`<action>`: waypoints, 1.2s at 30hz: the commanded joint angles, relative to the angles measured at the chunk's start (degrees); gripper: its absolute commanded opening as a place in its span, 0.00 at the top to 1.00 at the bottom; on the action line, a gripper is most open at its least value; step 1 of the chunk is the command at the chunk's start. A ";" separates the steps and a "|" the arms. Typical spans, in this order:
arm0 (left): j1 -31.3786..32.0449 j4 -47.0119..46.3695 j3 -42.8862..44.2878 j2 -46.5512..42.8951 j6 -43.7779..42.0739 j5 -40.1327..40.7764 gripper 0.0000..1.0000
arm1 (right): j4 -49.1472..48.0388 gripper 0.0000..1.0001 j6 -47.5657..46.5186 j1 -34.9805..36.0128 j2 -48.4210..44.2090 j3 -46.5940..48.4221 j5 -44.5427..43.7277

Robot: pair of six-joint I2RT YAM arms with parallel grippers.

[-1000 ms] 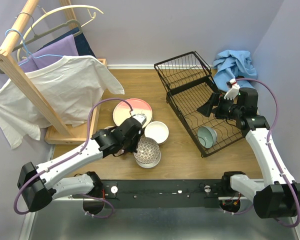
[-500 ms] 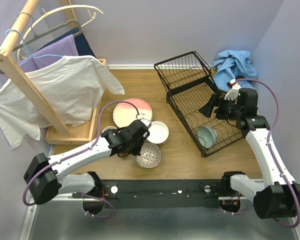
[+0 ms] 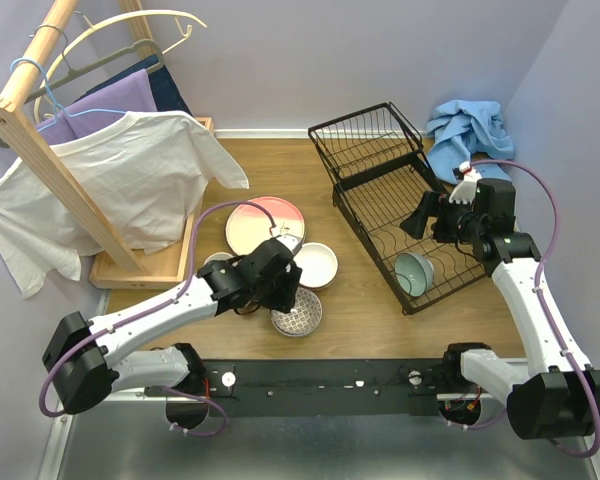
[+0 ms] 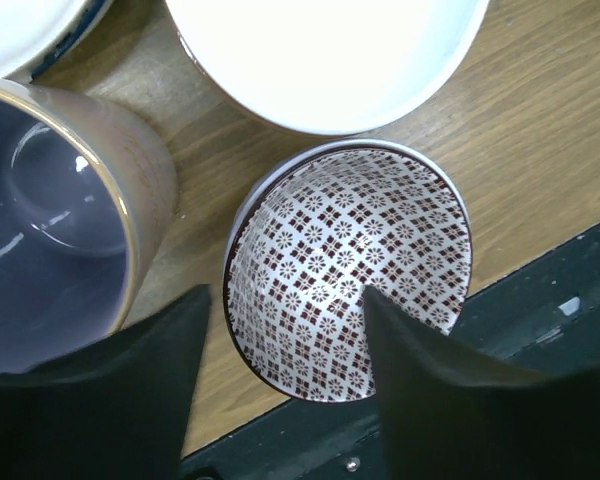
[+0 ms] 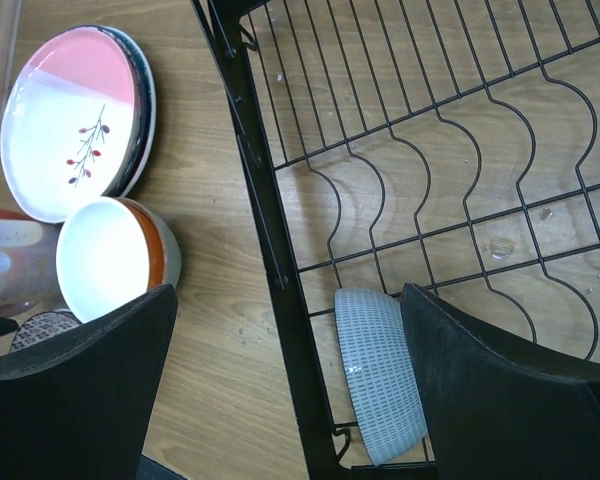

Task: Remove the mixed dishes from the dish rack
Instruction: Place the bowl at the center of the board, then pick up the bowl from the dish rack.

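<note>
1. Hovering over the patterned bowl (image 4: 350, 250) near the table's (image 3: 360, 312) front edge, the left gripper (image 4: 287, 297) holds its jaws apart, straddling the bowl's rim.
2. The right gripper (image 5: 288, 290) hangs wide open above the rack (image 5: 262, 205), where a green bowl (image 5: 380, 385) leans on edge.
3. A pink plate (image 3: 265, 222) lies farther back.

Both arms reach forward, fingers spread.
The left hand (image 4: 285, 297) points down with its fingers parted; the right hand (image 5: 288, 292) gapes at full width, tilted downward.
</note>
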State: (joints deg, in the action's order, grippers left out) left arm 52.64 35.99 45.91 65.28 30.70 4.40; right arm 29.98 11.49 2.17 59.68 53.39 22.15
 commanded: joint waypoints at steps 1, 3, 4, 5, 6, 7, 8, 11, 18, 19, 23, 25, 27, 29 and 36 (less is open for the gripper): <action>0.36 -1.71 -0.38 -4.01 1.12 0.25 0.23 | 2.98 0.00 -1.03 0.20 -0.01 0.05 -2.11; 0.36 -1.45 -0.21 -5.33 1.29 1.22 0.18 | 4.20 0.00 -0.68 0.20 0.35 0.58 -2.64; 0.36 -1.27 0.23 -5.77 1.29 1.48 0.14 | 5.00 0.00 -0.41 0.11 1.31 1.36 -3.08; 0.36 -1.01 0.58 -6.30 1.38 2.27 0.12 | 6.05 0.00 -0.32 0.11 1.92 1.89 -3.86; 0.27 -0.92 1.02 -7.26 1.38 2.71 0.10 | 8.23 0.00 -0.32 0.11 2.80 2.51 -4.04; 0.27 -0.66 1.81 -7.79 1.38 3.15 0.06 | 9.21 0.00 -0.32 0.11 4.11 3.38 -3.87; 0.01 -0.66 2.34 -8.23 1.21 3.50 0.05 | 10.18 0.00 0.29 0.11 4.91 3.65 -3.70; -0.87 -0.39 4.18 -9.73 0.33 4.82 0.02 | 11.86 0.00 1.78 0.11 6.41 3.39 -3.08; -10.00 -1.79 4.19 -13.59 -2.66 0.09 0.01 | 12.56 0.00 3.46 -1.29 10.97 1.55 -3.09; -12.97 -2.06 3.32 -14.99 -3.53 -1.84 0.01 | 12.48 0.00 3.46 -1.90 11.51 1.46 -2.64; -18.44 -2.76 1.73 -18.42 -5.90 -3.78 0.01 | 11.60 0.00 3.54 -6.73 12.91 0.23 -0.97; -19.85 -3.03 0.77 -20.18 -6.61 -4.31 0.01 | 12.12 0.00 3.54 -7.71 13.35 -0.12 -1.06; -21.61 -3.47 0.15 -21.33 -6.88 -4.40 0.01 | 11.69 0.00 3.72 -8.50 13.36 -0.65 -0.89; -22.23 -3.64 -0.30 -22.38 -6.97 -4.40 0.01 | 11.51 0.00 3.81 -8.85 13.27 -1.18 -0.27; -23.02 -3.73 -0.21 -22.56 -7.93 -6.95 0.01 | 10.89 0.00 2.93 -9.29 13.88 -2.40 3.60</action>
State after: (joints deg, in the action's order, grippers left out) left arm 30.06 33.41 46.15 43.22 24.60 0.36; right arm 40.60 14.79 -6.52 72.77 52.69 22.31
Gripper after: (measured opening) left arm 0.988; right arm 0.996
